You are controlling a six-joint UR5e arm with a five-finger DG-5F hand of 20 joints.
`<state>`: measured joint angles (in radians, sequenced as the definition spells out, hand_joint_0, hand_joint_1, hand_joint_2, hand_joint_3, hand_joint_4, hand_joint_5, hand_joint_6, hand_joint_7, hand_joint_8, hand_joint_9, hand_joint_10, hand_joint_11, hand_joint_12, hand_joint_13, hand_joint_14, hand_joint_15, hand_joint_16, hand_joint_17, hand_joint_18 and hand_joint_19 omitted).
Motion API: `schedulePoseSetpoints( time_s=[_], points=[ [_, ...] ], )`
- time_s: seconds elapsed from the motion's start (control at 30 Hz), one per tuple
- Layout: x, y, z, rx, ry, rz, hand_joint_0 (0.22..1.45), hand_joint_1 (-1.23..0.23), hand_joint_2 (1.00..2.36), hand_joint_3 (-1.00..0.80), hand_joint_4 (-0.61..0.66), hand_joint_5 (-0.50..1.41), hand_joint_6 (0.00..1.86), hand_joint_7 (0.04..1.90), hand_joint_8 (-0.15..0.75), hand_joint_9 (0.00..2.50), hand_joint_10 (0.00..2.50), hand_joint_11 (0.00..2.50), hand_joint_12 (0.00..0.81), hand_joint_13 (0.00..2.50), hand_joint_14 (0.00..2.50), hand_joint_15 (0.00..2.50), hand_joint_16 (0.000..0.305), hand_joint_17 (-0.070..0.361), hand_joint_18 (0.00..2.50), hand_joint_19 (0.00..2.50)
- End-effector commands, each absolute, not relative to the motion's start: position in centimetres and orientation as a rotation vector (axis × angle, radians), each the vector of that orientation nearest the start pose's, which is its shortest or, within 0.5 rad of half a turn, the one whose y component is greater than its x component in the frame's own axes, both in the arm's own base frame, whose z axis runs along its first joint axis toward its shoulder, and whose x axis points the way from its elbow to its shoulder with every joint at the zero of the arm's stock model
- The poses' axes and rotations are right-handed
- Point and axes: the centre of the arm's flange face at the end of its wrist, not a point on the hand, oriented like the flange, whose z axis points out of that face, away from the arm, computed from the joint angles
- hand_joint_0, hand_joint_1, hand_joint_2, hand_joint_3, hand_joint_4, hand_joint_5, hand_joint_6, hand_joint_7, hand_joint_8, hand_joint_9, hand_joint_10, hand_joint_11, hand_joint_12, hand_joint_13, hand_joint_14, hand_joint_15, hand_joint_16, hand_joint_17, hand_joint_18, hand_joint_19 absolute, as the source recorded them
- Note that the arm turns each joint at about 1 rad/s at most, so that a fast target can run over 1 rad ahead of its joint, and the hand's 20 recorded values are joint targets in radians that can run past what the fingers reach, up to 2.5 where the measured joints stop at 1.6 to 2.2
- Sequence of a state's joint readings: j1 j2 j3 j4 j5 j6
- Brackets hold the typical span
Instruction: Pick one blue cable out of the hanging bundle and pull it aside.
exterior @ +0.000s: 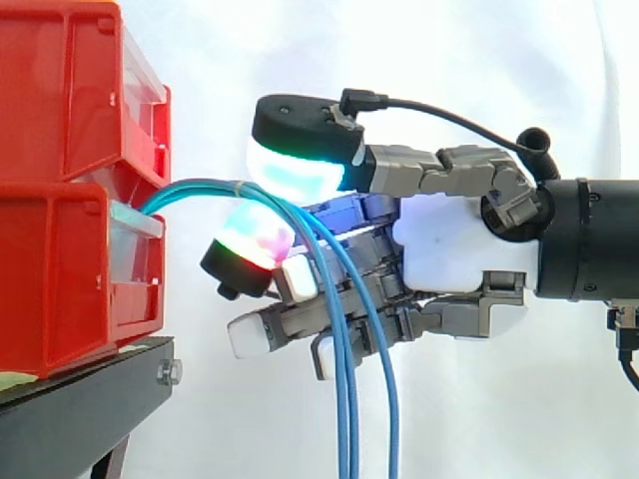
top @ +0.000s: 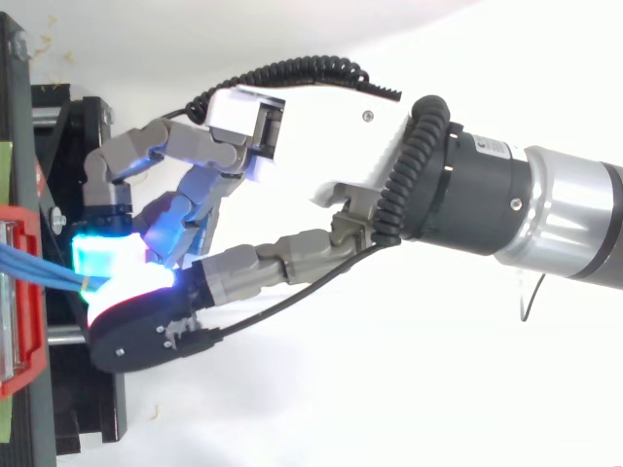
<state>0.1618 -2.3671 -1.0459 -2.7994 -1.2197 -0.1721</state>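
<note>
Arm (top: 545, 214) reaches level toward the red bins (exterior: 60, 200), which sit stacked on the black stand (exterior: 80, 399) just beyond the fingertips. Hand (exterior: 449, 244) is held palm sideways with its fingers (exterior: 295, 170) curled forward.

Blue cables (exterior: 344, 399) leave the front of the lower bin, arc over toward the hand and hang straight down in front of the lower fingers. The top of the arc runs between two glowing pads: the large cyan-green pad above it and the red-and-white pad (exterior: 250, 244) directly below it. The two pads are closed on the arc with almost no gap, so the fingers appear clamped on the cables. The remaining fingers sit lower and behind the hanging strands, without holding them.

Several strands run side by side through the pinch. How many lie between the pads cannot be determined.

Fault conditions from this state:
- More than one strand is caught. Cause: the strands lie bunched where the pads meet, so a sideways pull is likely to drag the whole bundle.
- Strand slips out. Cause: a thin, smooth cable held between rounded pads.
- Lower fingers snag the hanging strands. Cause: those strands lie across them.
- Bin shifts. Cause: a hard pull on cables anchored in it.
</note>
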Motion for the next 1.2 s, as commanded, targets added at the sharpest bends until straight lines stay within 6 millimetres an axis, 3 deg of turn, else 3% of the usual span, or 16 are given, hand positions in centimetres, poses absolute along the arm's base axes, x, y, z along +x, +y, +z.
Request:
schedulePoseSetpoints(
  time_s=[0.0,0.1,0.17,0.3,0.37,0.43,0.53,0.9,1.03,1.17],
  points=[
    [79.91,-3.83,26.25,1.145,1.098,0.989,0.78,-0.88,1.0,-0.45,0.12,-0.17,0.95,1.32,0.328,0.94,0.01,0.63,0.343,0.86,0.01,0.4,0.047,0.106,0.98,0.49],
    [79.91,-4.07,26.26,1.146,1.095,0.987,0.7,-0.88,1.0,-0.5,0.17,-0.16,0.94,1.28,0.322,0.93,0.01,0.62,0.337,0.85,0.02,0.4,0.047,0.105,0.98,0.48],
    [79.93,-4.19,26.34,1.146,1.092,0.987,0.59,-0.82,1.0,-0.5,0.19,-0.14,0.93,1.17,0.33,0.95,0.02,0.62,0.337,0.85,0.01,0.4,0.047,0.107,0.97,0.51],
    [80.0,-4.06,26.48,1.144,1.091,0.99,0.47,-0.67,1.0,-0.5,0.19,-0.12,0.91,1.2,0.372,1.0,0.01,0.58,0.377,0.88,0.01,0.4,0.055,0.123,1.04,0.53],
    [79.99,-4.18,26.48,1.145,1.09,0.989,0.5,-0.55,1.0,-0.5,0.19,-0.12,0.9,1.21,0.371,1.01,0.01,0.58,0.369,0.88,0.01,0.41,0.054,0.121,1.04,0.56],
    [80.0,-4.06,26.48,1.144,1.091,0.99,0.53,-0.53,1.0,-0.5,0.2,-0.12,0.9,1.24,0.367,1.02,0.02,0.58,0.366,0.88,0.01,0.42,0.053,0.118,1.03,0.57],
    [80.03,-4.05,26.56,1.143,1.089,0.991,0.59,-0.57,1.01,-0.39,0.2,-0.12,0.9,1.26,0.363,1.02,0.01,0.58,0.353,0.88,0.01,0.43,0.05,0.113,1.02,0.59],
    [79.97,-3.95,26.45,1.145,1.093,0.988,0.61,-0.77,1.02,-0.05,0.23,-0.13,0.93,1.28,0.388,1.02,0.01,0.61,0.376,0.91,0.01,0.41,0.055,0.124,1.09,0.53],
    [79.9,-3.97,26.38,1.149,1.1,0.984,0.65,-0.79,1.02,-0.1,0.16,-0.15,0.94,1.28,0.359,0.98,0.02,0.63,0.355,0.89,0.01,0.42,0.05,0.113,1.05,0.55],
    [79.97,-3.7,26.44,1.144,1.098,0.991,0.73,-0.82,1.02,-0.29,0.11,-0.17,0.95,1.25,0.347,0.96,0.01,0.62,0.344,0.88,0.01,0.42,0.048,0.109,1.03,0.53]
  ],
)
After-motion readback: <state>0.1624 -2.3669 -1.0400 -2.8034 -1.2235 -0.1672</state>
